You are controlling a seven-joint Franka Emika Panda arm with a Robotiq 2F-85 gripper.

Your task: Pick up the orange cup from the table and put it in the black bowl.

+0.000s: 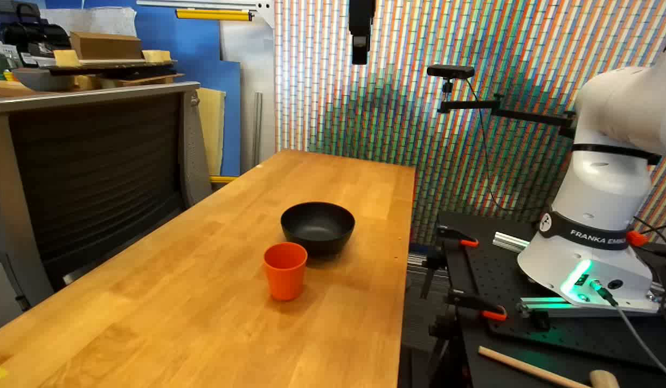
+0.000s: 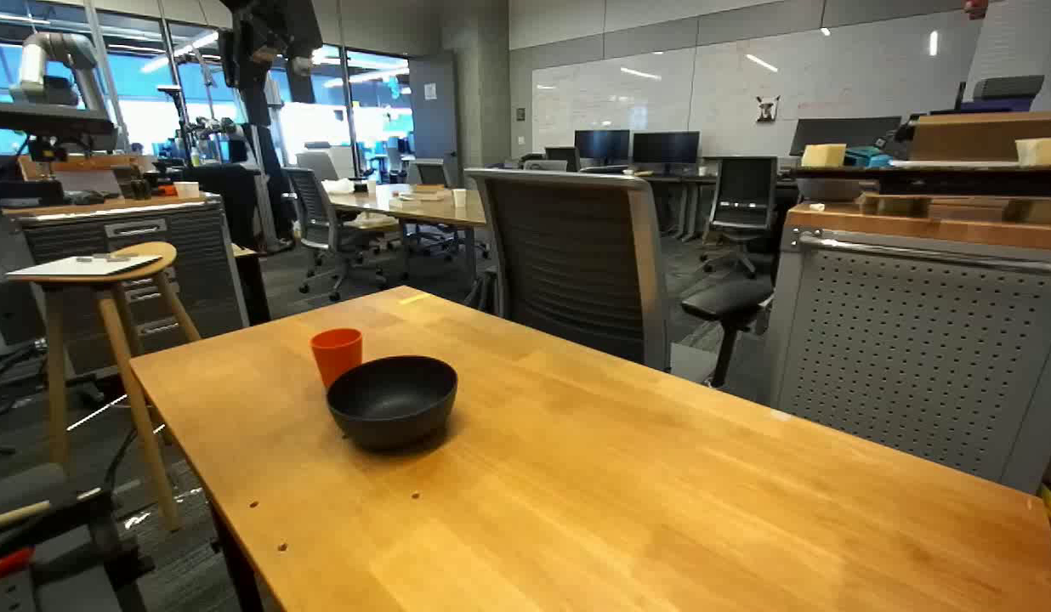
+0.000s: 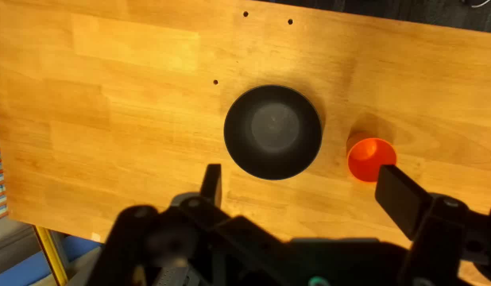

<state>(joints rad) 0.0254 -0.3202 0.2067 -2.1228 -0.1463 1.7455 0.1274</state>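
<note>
Nearest the camera, in the wrist view, is the gripper [image 3: 300, 178], its fingers [image 3: 402, 202] spread wide, with the table [image 3: 130, 119] and the lower rim of the bowl [image 3: 272, 129] showing between them; one fingertip covers a little of the cup [image 3: 366, 155] from that angle. In both exterior views the gripper hangs high at the top, partly cut off, well apart from cup and bowl. The cup stands upright on the table, just beside the bowl, a strip of bare wood between them.

In an exterior view the arm [image 1: 602, 188] stands beyond one long edge of the table, across a gap, on a black stand [image 1: 486, 275], while a chair [image 1: 96, 156] is beside the opposite long edge. Cup and bowl both lie in from those edges, with bare wood on either side. Three small holes [image 3: 290, 21] mark the top, two near the arm's edge and one closer to the bowl. Past the bowl, on the side away from the cup, a broad run of bare wood reaches to the far short end; more wood spreads beyond the cup.

The cup is plain orange, smooth and thin-rimmed, tapering to a narrower base, mouth upward. Light brightens part of its inner wall, and a soft shadow [image 3: 372, 121] lies on the wood beside it. It is clearly narrower than the round matte black bowl
</note>
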